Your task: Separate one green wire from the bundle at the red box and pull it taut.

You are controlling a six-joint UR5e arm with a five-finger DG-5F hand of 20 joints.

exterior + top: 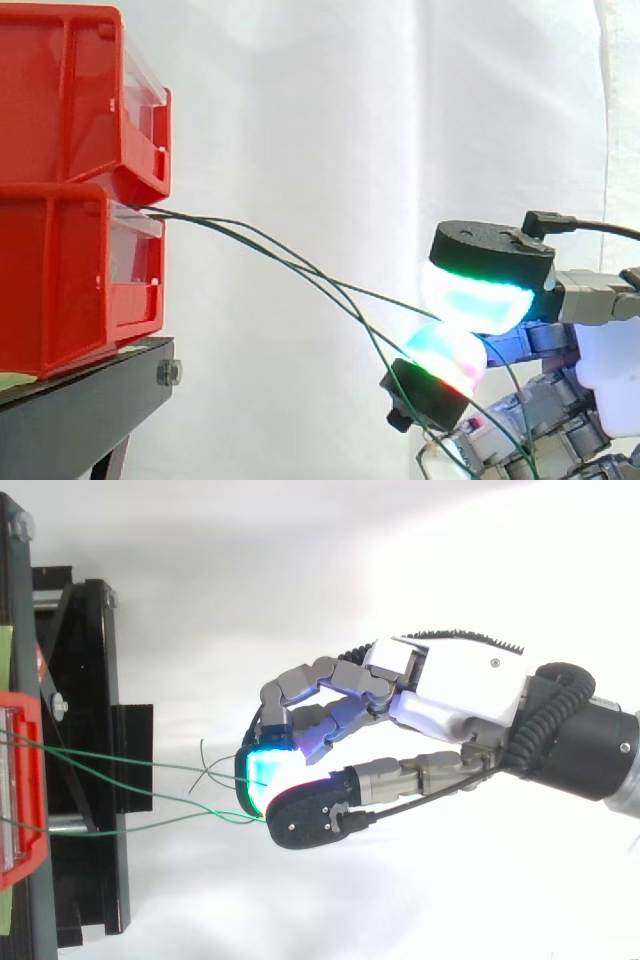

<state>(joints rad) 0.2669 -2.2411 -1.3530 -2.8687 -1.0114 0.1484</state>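
Note:
Two stacked red bins (pixel 70 280) stand on a black stand (pixel 80 410) at the left. Thin green wires (pixel 130 764) come out from between the bins and run right, crossing on the way. My hand (pixel 450 685) sits to the right of the bins, its fingers curled. Two glowing fingertips (pixel 475 298) press together on one green wire (pixel 345 282), which runs in a nearly straight, slightly sagging line from the bins to the pinch. The other wires droop below the hand, toward the lower right of the side view.
A white curtain hangs behind everything. The black stand (pixel 90 730) juts a little past the red box (pixel 30 705) toward the hand. Open space lies between the stand's edge and the fingertips, crossed only by the wires.

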